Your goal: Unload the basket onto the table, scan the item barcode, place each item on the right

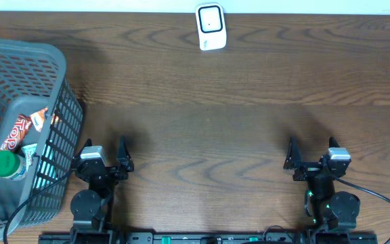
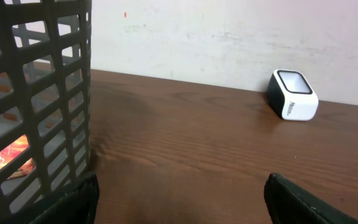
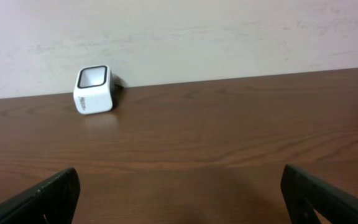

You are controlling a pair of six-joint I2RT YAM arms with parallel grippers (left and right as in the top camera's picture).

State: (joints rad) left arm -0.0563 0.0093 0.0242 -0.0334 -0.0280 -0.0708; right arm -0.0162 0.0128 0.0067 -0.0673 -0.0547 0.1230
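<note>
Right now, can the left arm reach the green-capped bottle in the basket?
Probably yes: the basket has no lid, sits beside the open left gripper, and the green-capped bottle lies uncovered. Its mesh wall blocks a sideways reach.

My bench looks like a mock shop checkout: a small white box-shaped scanner [image 1: 210,27] on the dark wood-grain table [image 1: 235,129], and a grey plastic lattice basket [image 1: 19,64] holding packaged groceries [image 1: 15,132].

Grey lattice basket [image 1: 19,68], white black-faced scanner [image 1: 210,27], brown woodgrain table [image 1: 215,122]
</note>
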